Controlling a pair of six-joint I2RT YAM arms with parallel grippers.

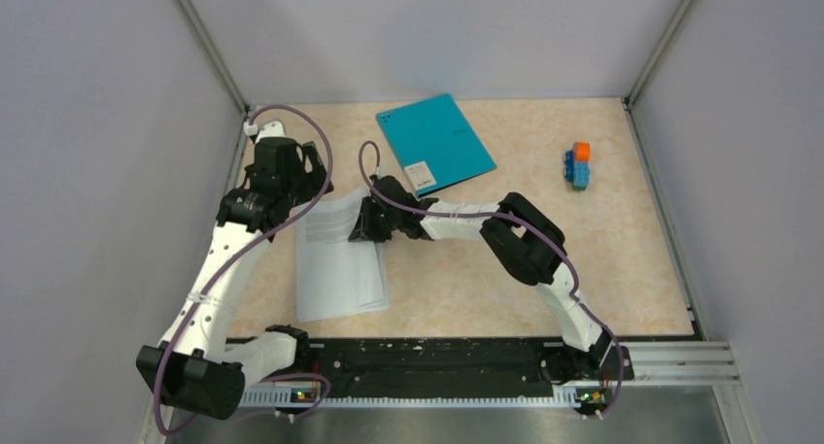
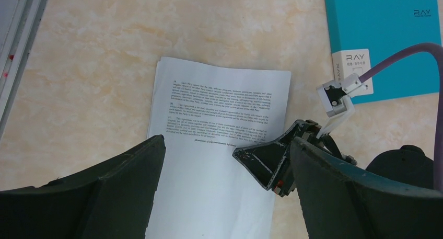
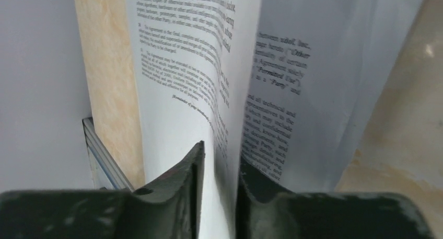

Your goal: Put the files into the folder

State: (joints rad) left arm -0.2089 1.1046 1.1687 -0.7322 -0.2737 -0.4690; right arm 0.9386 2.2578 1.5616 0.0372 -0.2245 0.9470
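my right gripper (image 1: 361,225) has its jaws narrow. the raised edge of the top one of the white printed paper sheets (image 1: 335,269) fills the slit between them, so i read it as a pinch on that page. i judge the hold is at the edge because floppy paper lying flat offers nothing else to catch.

the stack lies left of centre in the overhead view, on the beige table (image 1: 544,259). the flat teal-blue folder (image 1: 434,138) lies closed in the upper middle, apart from the paper, so it needs opening first. my left gripper (image 1: 313,175) hangs wide and empty over the stack's upper left corner, perhaps to steady the lower pages.

only the right wrist view shows the top page curling up between my fingers (image 3: 196,171), with another printed page behind it. the left wrist and overhead views show the small white label (image 2: 352,71) on the folder. only the overhead view shows the orange-and-blue toy block stack (image 1: 579,164), at upper right.
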